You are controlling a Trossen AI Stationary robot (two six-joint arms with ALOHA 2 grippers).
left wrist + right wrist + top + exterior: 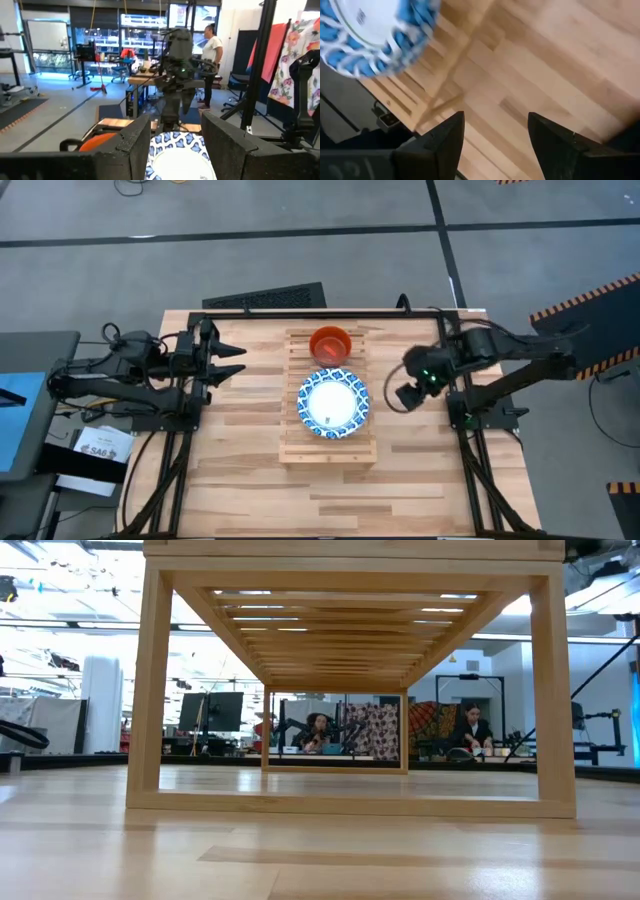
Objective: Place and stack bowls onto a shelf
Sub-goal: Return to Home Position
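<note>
The slatted wooden shelf (330, 448) stands mid-table. On its top rest a blue-patterned bowl with a white centre (333, 402) and, toward the far edge, a small red bowl (330, 343). No other bowls are in view. My left gripper (238, 361) hovers open to the left of the shelf, pointing at it; its wrist view shows the blue bowl (177, 155) and the red bowl (97, 141) past the fingers. My right gripper (404, 378) is open just right of the shelf, and its wrist view shows the blue bowl (375, 30) with nothing between the fingers.
In the low view the shelf's legs and underside (350, 690) fill the picture, with bare tabletop (320, 850) in front. A dark keyboard (265, 297) lies beyond the table's far edge. People sit and stand at workbenches in the room behind.
</note>
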